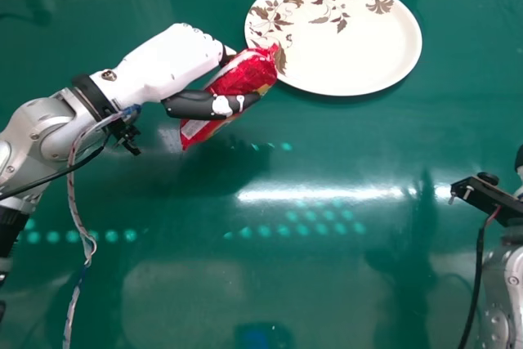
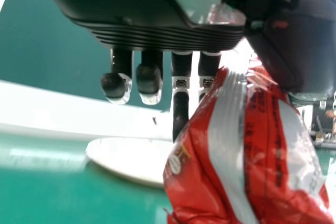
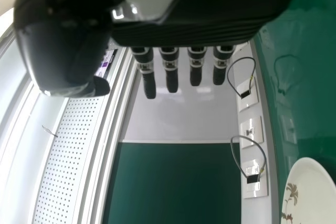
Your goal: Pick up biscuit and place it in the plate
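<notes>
The biscuit looks to be picked up, and the step in hand, as I judge it, is the carry to the plate. The left hand (image 1: 167, 63) has the red biscuit packet (image 1: 241, 78) pinched between its thumb and some of its fingers, the packet slanting across the grip with one end out past the fingertips and the other hanging back on the near side of the thumb. It appears to be held up off the green worktop (image 1: 327, 284). The plate (image 1: 359, 51), white with a brown leaf pattern, lies just beyond the fingertips, ahead of the hand and to its right. In the head view the packet's leading end overlaps the plate's nearer rim; whether it touches there I cannot tell. The right hand (image 3: 196, 74), in its own wrist view, has its fingers straight and spread, holding nothing. The next move calls for taking the left hand farther right, over the middle of the plate, then lowering and opening it. Let go from here, the packet would probably tip off the rim onto the worktop. Its wrapper looks soft and slick, so a steady, light pinch should suit it until it is down.
</notes>
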